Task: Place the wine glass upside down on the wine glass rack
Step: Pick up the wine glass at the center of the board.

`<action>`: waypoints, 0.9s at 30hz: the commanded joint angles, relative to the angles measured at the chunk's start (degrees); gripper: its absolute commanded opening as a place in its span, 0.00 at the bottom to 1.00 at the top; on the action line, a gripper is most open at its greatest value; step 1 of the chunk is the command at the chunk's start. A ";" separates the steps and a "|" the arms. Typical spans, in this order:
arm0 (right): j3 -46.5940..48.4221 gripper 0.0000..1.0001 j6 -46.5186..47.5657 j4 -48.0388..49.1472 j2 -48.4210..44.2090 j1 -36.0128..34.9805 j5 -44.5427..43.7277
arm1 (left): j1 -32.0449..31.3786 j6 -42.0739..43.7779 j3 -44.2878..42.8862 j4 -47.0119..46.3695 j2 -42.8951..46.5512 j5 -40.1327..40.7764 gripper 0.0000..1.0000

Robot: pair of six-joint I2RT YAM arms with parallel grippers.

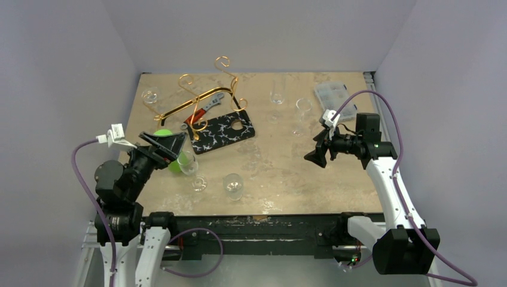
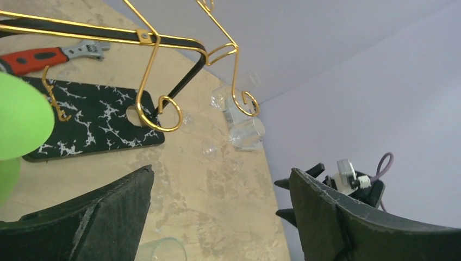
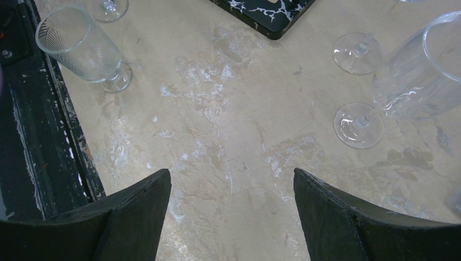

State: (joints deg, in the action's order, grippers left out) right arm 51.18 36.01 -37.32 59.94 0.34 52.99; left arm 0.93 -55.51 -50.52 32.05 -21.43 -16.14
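Showing its bowl and foot, a wine glass (image 2: 161,250) sits near the left claw (image 2: 220,171).

The desk (image 1: 281,161) centre is open for passage. 1 marbled board (image 1: 222,133) and 1 wrench (image 1: 209,104) crowd the wine glass rack (image 1: 179,107).

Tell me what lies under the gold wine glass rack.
A red-handled wrench lies on the table beneath the arched bar of the wine glass rack; the black veined board sits under its front loops. From above, gold wires cross the wrench's handle, hiding bits of it.
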 commanded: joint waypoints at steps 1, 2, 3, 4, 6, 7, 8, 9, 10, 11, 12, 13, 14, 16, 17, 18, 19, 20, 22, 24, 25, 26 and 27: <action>0.94 0.80 0.29 0.23 -0.44 0.15 -0.28 | -0.40 10.36 -1.79 -6.76 -3.12 -8.96 0.92; 0.99 0.80 0.29 0.23 -0.36 0.15 -0.28 | -0.40 11.54 -2.56 -6.51 -4.30 -10.32 0.92; 0.95 0.80 0.29 0.32 -0.35 0.11 -0.30 | -0.40 12.47 -3.02 -6.28 -5.41 -12.23 0.92; 0.94 0.80 0.33 0.32 -0.29 0.12 -0.26 | -0.40 13.12 -3.36 -6.26 -6.45 -13.73 0.92; 0.86 0.80 0.29 0.32 -0.25 0.12 -0.31 | -0.43 14.64 -4.01 -6.11 -8.40 -16.37 0.92; 0.85 0.80 0.29 0.36 -0.26 0.10 -0.34 | -0.41 15.54 -4.57 -5.73 -9.19 -17.30 0.91; 0.85 0.80 0.26 0.40 -0.25 0.10 -0.38 | -0.40 16.44 -5.29 -5.10 -9.93 -18.11 0.91; 0.81 0.80 0.25 0.41 -0.19 0.10 -0.42 | -0.40 17.55 -5.96 -4.32 -10.48 -18.65 0.91; 0.83 0.80 0.21 0.45 -0.13 0.12 -0.43 | -0.42 18.65 -6.55 -3.80 -10.85 -18.89 0.91; 0.77 0.80 0.20 0.55 -0.09 0.14 -0.43 | -0.40 19.73 -6.98 -3.34 -11.03 -18.93 0.91; 0.84 0.80 0.20 0.50 -0.01 0.10 -0.43 | -0.40 20.45 -7.38 -2.98 -11.08 -18.74 0.91; 0.84 0.80 0.20 0.56 0.04 0.10 -0.43 | -0.40 21.02 -7.58 -2.71 -11.09 -18.56 0.91; 0.77 0.80 0.20 0.52 0.08 0.12 -0.43 | -0.40 21.42 -7.72 -2.51 -11.09 -18.30 0.91; 0.80 0.80 0.20 0.50 0.18 0.17 -0.50 | -0.40 22.21 -7.83 -2.09 -11.25 -18.06 0.91; 0.77 0.80 0.20 0.54 0.20 0.15 -0.54 | -0.40 22.65 -7.77 -1.93 -11.26 -17.97 0.91; 0.77 0.80 0.20 0.57 0.25 0.11 -0.55 | -0.40 23.02 -7.75 -1.72 -11.33 -17.91 0.91; 0.77 0.80 0.20 0.62 0.26 0.10 -0.57 | -0.40 23.41 -7.82 -1.41 -11.47 -17.95 0.91; 0.72 0.80 0.20 0.59 0.26 0.11 -0.58 | -0.40 23.82 -7.91 -1.09 -11.64 -18.00 0.92; 0.76 0.80 0.20 0.58 0.35 0.10 -0.57 | -0.40 24.47 -7.93 -0.73 -11.79 -17.85 0.92; 0.72 0.80 0.21 0.58 0.42 0.10 -0.53 | -0.40 24.79 -7.93 -0.72 -11.70 -17.87 0.92; 0.68 0.80 0.20 0.58 0.44 0.14 -0.54 | -0.40 24.90 -7.93 -0.64 -11.70 -17.83 0.92; 0.68 0.80 0.20 0.62 0.44 0.15 -0.52 | -0.40 25.06 -7.92 -0.59 -11.63 -17.81 0.92; 0.68 0.80 0.20 0.59 0.45 0.15 -0.57 | -0.40 25.09 -7.88 -0.64 -11.58 -17.85 0.92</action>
State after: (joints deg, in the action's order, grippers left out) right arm 51.18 36.01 -37.30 60.01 0.34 52.97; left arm 0.73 -33.04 -56.69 32.01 -32.91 -33.04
